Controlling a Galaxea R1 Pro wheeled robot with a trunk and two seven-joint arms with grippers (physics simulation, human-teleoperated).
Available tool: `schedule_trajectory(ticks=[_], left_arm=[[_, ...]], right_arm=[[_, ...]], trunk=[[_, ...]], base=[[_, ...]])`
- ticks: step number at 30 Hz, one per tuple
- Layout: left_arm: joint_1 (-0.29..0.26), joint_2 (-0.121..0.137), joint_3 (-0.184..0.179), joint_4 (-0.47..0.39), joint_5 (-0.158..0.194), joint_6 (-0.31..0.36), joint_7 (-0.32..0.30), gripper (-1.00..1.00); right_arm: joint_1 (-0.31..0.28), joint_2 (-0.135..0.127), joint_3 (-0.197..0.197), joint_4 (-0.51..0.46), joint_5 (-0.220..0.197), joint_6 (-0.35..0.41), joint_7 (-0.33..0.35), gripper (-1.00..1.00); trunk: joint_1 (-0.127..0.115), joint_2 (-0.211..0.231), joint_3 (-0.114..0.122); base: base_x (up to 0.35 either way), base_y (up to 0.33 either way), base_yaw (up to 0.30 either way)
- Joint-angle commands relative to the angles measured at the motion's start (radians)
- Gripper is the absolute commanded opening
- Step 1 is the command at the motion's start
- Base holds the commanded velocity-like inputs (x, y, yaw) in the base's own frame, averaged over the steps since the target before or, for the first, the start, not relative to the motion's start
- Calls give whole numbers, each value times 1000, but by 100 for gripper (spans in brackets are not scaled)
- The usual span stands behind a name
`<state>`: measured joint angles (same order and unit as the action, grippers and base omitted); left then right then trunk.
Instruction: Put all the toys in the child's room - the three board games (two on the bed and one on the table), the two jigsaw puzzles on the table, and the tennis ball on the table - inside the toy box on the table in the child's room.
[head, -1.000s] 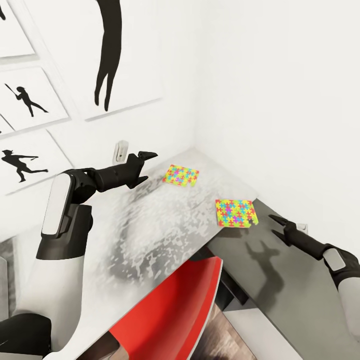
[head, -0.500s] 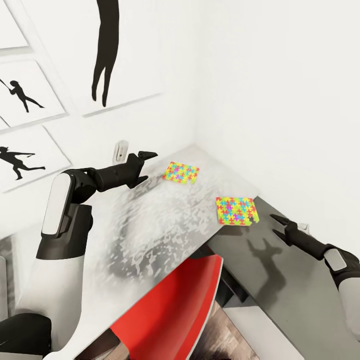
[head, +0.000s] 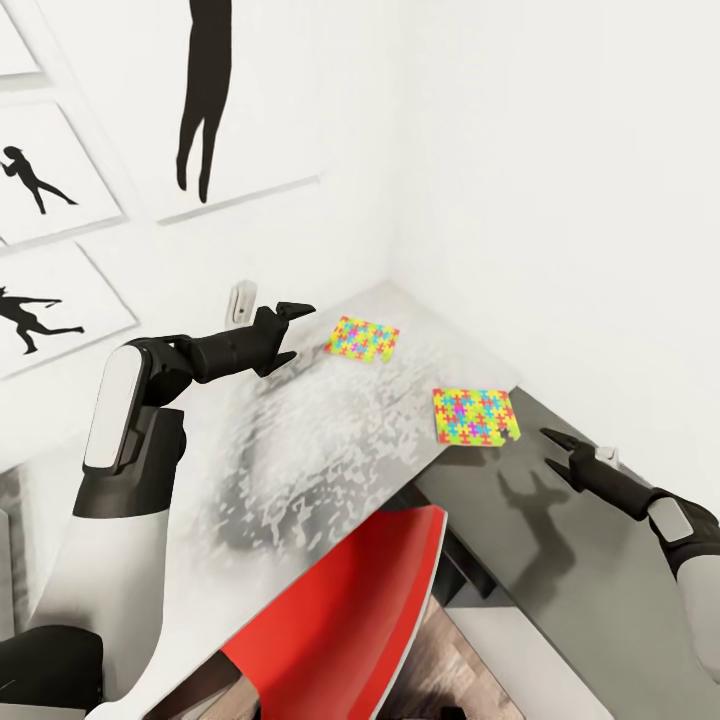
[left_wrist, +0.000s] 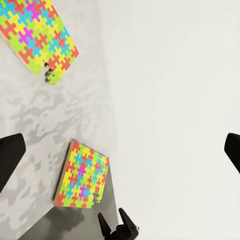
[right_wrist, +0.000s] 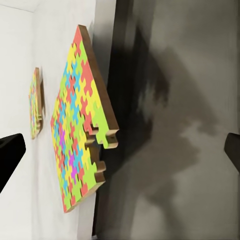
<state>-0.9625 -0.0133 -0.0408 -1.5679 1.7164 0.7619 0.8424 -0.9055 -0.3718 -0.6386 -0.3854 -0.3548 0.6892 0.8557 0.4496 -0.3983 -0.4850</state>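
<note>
Two jigsaw puzzles lie flat on the pale worktop (head: 330, 450), well apart from each other. The far puzzle (head: 362, 339) sits near the wall corner; the near puzzle (head: 475, 416) lies at the worktop's edge, beside the lower dark cabinet top (head: 600, 600). The left gripper (head: 290, 318) hovers above the worktop, short of the far puzzle, fingers spread and empty. The right gripper (head: 558, 450) hangs over the dark cabinet top near the near puzzle (fingers likewise spread, nothing held). A red chair (head: 350, 620) stands below the worktop edge.
</note>
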Motion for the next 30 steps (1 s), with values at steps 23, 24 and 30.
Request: schedule_trajectory(ticks=[23,24,30], left_arm=[[-2,-1,1,2,9,0,10,100],[-2,-1,1,2,9,0,10,100],[-2,-1,1,2,9,0,10,100]], right_arm=[[1,3,-6,0,-1,6,2,100],[1,3,-6,0,-1,6,2,100],[2,2,-6,0,-1,6,1,100]], trunk=[[0,-2,-8],[0,-2,-8],[0,-2,-8]], base=[[0,0,66],[0,0,41],[0,0,17]])
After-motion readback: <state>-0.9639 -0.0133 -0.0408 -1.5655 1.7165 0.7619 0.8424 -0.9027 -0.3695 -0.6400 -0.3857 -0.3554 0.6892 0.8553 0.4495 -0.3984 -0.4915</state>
